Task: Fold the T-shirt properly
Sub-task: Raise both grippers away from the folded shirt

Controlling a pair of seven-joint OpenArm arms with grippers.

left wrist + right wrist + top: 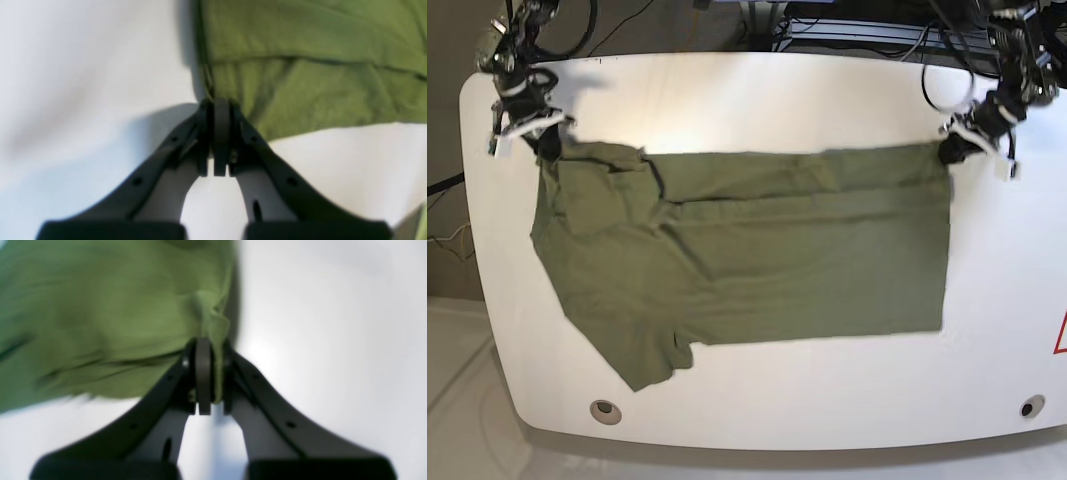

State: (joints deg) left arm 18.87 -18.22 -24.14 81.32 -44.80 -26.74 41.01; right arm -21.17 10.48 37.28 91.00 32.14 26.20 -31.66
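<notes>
The olive-green T-shirt lies spread across the white table, with a sleeve pointing toward the front left. My right gripper is at the shirt's far left corner. In the right wrist view it is shut with a fold of the T-shirt pinched between its fingers. My left gripper is at the far right corner. In the left wrist view it is shut on the edge of the T-shirt, where the hem runs into the fingertips.
Cables and arm bases crowd the table's back edge. Round holes sit near the front left corner and the front right corner. A red mark shows at the right edge. Bare white table surrounds the shirt.
</notes>
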